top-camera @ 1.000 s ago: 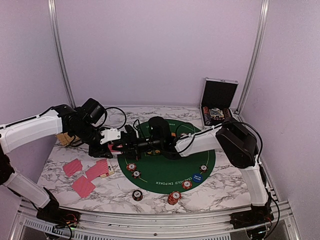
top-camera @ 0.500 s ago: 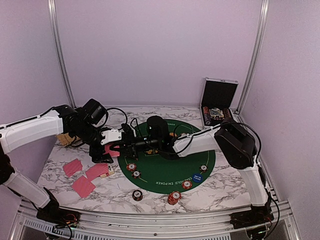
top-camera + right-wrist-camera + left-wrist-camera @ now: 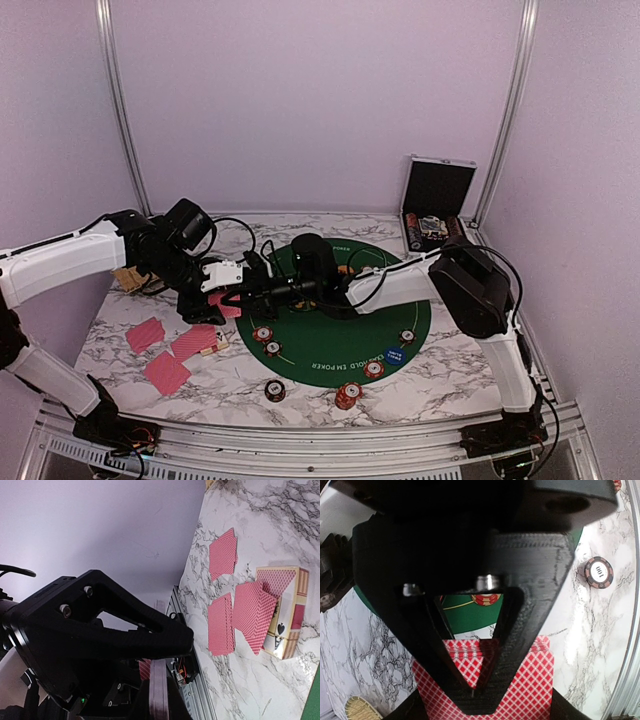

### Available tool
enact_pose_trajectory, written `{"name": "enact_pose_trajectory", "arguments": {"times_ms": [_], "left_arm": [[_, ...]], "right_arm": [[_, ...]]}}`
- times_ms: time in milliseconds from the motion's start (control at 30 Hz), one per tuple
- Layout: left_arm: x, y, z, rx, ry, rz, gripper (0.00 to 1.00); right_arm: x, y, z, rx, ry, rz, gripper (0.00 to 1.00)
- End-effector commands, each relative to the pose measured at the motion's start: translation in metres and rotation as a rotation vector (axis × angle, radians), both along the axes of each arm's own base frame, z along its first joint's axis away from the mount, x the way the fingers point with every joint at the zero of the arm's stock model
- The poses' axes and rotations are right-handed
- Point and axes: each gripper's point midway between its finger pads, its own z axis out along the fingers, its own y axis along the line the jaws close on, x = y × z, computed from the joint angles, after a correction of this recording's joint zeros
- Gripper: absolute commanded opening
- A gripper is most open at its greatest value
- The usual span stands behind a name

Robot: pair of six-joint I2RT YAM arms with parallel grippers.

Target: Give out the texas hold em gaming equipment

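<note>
A stack of pink-red-backed playing cards (image 3: 222,300) hangs above the marble at the green mat's (image 3: 335,312) left edge, between my two grippers. My right gripper (image 3: 159,680) is shut on it; the stack (image 3: 159,695) shows edge-on between its jaws. My left gripper (image 3: 472,696) points down onto the cards' backs (image 3: 530,680). Its fingertips are far apart, and whether they pinch a card is unclear. Three small card piles (image 3: 146,334) (image 3: 193,342) (image 3: 166,372) lie front left. Striped poker chips (image 3: 262,334) (image 3: 347,396) and a blue disc (image 3: 396,354) lie on and near the mat.
A card box (image 3: 287,625) lies beside the middle pile. The silver case (image 3: 435,205) stands open at the back right. A straw basket (image 3: 128,277) sits behind the left arm. Another chip (image 3: 599,572) lies on the marble near the front rail.
Both grippers have barely moved. The right jaws have closed on the card stack. The left jaws opened, then narrowed again.
</note>
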Motion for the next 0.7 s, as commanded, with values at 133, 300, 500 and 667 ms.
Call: {"name": "enact_pose_trajectory", "arguments": {"times_ms": [133, 300, 500, 667], "left_arm": [[-0.003, 0.000, 0.010, -0.011, 0.003, 0.002, 0.62], [0.000, -0.001, 0.014, -0.014, -0.006, 0.010, 0.59], [0.002, -0.002, 0.014, -0.014, -0.005, 0.011, 0.57], [0.003, -0.004, 0.014, -0.015, -0.003, 0.013, 0.56]], "right_arm": [[-0.007, 0.003, 0.033, 0.060, -0.061, 0.029, 0.06], [-0.006, 0.003, 0.032, 0.059, -0.058, 0.028, 0.24], [-0.005, 0.005, 0.026, 0.043, -0.052, 0.027, 0.39], [-0.002, 0.008, 0.018, 0.010, -0.050, 0.023, 0.39]]}}
